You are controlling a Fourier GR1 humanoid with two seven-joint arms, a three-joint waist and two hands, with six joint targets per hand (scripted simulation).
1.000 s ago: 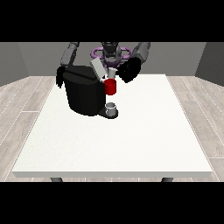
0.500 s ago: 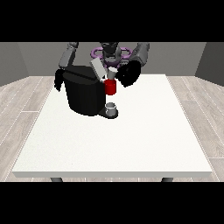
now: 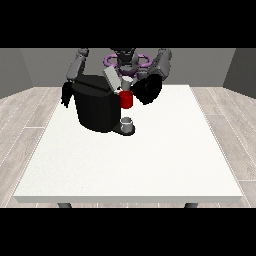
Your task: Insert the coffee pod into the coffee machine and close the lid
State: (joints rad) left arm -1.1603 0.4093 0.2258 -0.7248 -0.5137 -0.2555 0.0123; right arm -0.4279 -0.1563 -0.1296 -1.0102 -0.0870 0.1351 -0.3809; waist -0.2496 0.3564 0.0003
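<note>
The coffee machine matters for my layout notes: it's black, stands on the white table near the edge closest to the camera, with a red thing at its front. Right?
One detail is off. In the front view the black coffee machine stands on the white table towards the far edge, close to the robot, not near the camera's edge. The red thing at the machine is there as you say.

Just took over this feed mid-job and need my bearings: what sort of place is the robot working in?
Probably a bare test room rather than a kitchen: a large white table on wood-plank flooring with plain grey walls, and a black coffee machine the only appliance.
</note>
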